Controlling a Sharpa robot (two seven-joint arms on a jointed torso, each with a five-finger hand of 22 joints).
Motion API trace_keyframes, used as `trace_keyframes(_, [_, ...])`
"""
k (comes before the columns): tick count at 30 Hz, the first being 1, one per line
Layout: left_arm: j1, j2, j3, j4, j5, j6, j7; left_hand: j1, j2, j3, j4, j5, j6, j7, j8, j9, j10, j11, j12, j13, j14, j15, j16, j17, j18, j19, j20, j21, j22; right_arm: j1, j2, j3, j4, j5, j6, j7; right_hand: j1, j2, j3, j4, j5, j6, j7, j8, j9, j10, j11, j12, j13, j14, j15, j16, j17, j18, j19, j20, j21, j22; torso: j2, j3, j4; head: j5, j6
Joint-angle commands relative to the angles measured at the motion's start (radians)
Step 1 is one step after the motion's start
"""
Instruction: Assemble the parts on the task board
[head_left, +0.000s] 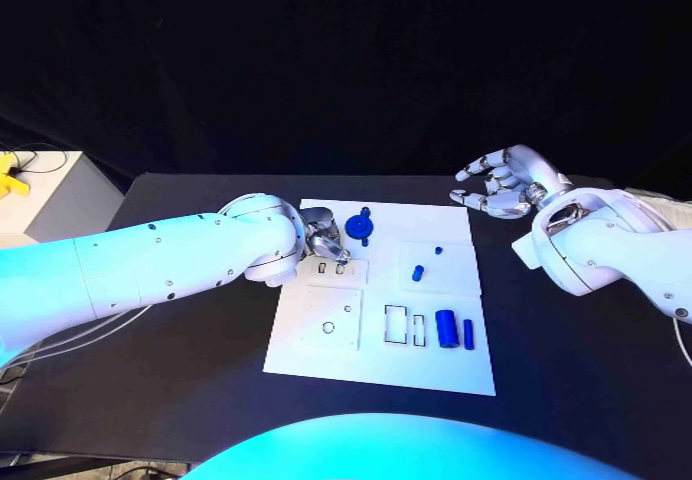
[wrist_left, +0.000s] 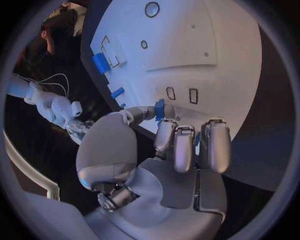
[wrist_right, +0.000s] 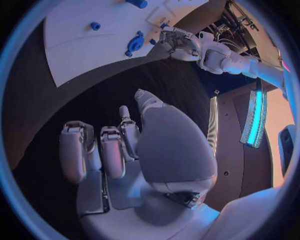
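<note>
The white task board (head_left: 378, 345) lies mid-table. My left hand (head_left: 325, 244) hovers over its far left part, just beyond two small slots (head_left: 332, 268). In the left wrist view this hand (wrist_left: 169, 145) pinches a small blue part (wrist_left: 160, 109) between thumb and a finger, above the same slots (wrist_left: 181, 94). A round blue part (head_left: 359, 226) lies beside that hand, and a small blue peg (head_left: 417, 271) sits mid-board. A blue cylinder (head_left: 446, 328) and a thin blue bar (head_left: 469, 333) lie near the right edge. My right hand (head_left: 502, 183) hangs over the black table off the board's far right corner, fingers apart, holding nothing.
Rectangular cut-outs (head_left: 395, 325) and a round hole (head_left: 329, 327) mark the board's near half. A white box (head_left: 58, 195) with a yellow thing on it stands at the table's far left. In the right wrist view the round blue part (wrist_right: 134, 44) lies near my left hand (wrist_right: 181, 42).
</note>
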Motion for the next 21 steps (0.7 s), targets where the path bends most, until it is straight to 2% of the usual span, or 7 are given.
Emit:
trace_keyframes(1, [-0.001, 0.007, -0.001, -0.008, -0.008, 0.035, 0.004, 0.001, 0.01, 0.17, -0.175, 0.002, 0.051, -0.046, 0.006, 0.001, 0.009, -0.002, 0.007, 0.001, 0.1, -0.008, 0.006, 0.243, -0.009, 0.008, 0.001, 0.005, 0.027, -0.001, 0.0, 0.0, 0.003, -0.006, 0.01, 0.007, -0.01, -0.002, 0.005, 0.002, 0.002, -0.009, -0.001, -0.001, -0.001, -0.003, 0.0, -0.001, 0.067, 0.095, -0.001, -0.003, 0.228, 0.013, 0.043, 0.0, -0.005, 0.179, -0.001, -0.0003, 0.0012, 0.0, -0.002])
trace_keyframes(3, [-0.001, 0.008, -0.001, -0.01, -0.011, 0.044, 0.003, 0.001, 0.01, 0.17, -0.175, 0.002, 0.051, -0.046, 0.006, 0.001, 0.009, -0.002, 0.007, 0.001, 0.1, -0.008, 0.006, 0.243, -0.009, 0.008, 0.001, 0.005, 0.027, -0.001, -0.001, 0.0, 0.003, -0.006, 0.01, 0.007, -0.01, -0.002, 0.005, 0.002, 0.002, -0.009, -0.001, -0.001, -0.001, -0.003, 0.0, -0.001, 0.067, 0.095, -0.001, -0.003, 0.228, 0.013, 0.043, 0.0, -0.005, 0.179, 0.0, -0.0003, 0.0017, 0.0, -0.006])
trace_keyframes(6, [-0.001, 0.009, -0.002, -0.012, -0.019, 0.054, 0.002, 0.001, 0.01, 0.169, -0.176, 0.001, 0.051, -0.046, 0.006, 0.001, 0.009, -0.002, 0.007, 0.002, 0.1, -0.008, 0.006, 0.244, -0.009, 0.009, 0.001, 0.005, 0.028, -0.001, -0.002, 0.0, 0.004, -0.005, 0.01, 0.007, -0.01, -0.002, 0.005, 0.002, 0.002, -0.009, -0.001, -0.001, -0.001, -0.003, 0.0, -0.001, 0.067, 0.095, -0.001, -0.003, 0.228, 0.013, 0.043, 0.0, -0.005, 0.179, 0.001, -0.0007, 0.0022, -0.004, -0.003])
trace_keyframes(8, [-0.001, 0.009, -0.002, -0.013, -0.022, 0.059, 0.001, 0.001, 0.01, 0.169, -0.176, 0.001, 0.051, -0.046, 0.006, 0.001, 0.01, -0.002, 0.007, 0.002, 0.1, -0.008, 0.006, 0.244, -0.009, 0.009, 0.001, 0.005, 0.028, -0.001, -0.002, 0.0, 0.005, -0.005, 0.01, 0.006, -0.01, -0.002, 0.005, 0.002, 0.002, -0.009, -0.001, -0.001, -0.001, -0.003, 0.0, -0.001, 0.067, 0.095, -0.001, -0.003, 0.228, 0.013, 0.043, 0.0, -0.005, 0.179, 0.0, -0.001, 0.002, -0.006, -0.007])
trace_keyframes(21, [-0.001, 0.01, -0.003, -0.014, -0.034, 0.092, -0.003, 0.002, 0.01, 0.169, -0.177, 0.002, 0.051, -0.046, 0.005, 0.0, 0.011, -0.003, 0.009, 0.005, 0.101, -0.008, 0.007, 0.245, -0.009, 0.01, 0.0, 0.006, 0.03, -0.001, -0.003, 0.0, 0.006, -0.005, 0.011, 0.006, -0.01, -0.002, 0.005, 0.002, 0.002, -0.009, -0.001, -0.001, -0.001, -0.003, 0.0, -0.001, 0.067, 0.095, -0.001, -0.003, 0.228, 0.013, 0.043, 0.0, -0.005, 0.179, -0.001, -0.0006, 0.0016, -0.005, -0.008])
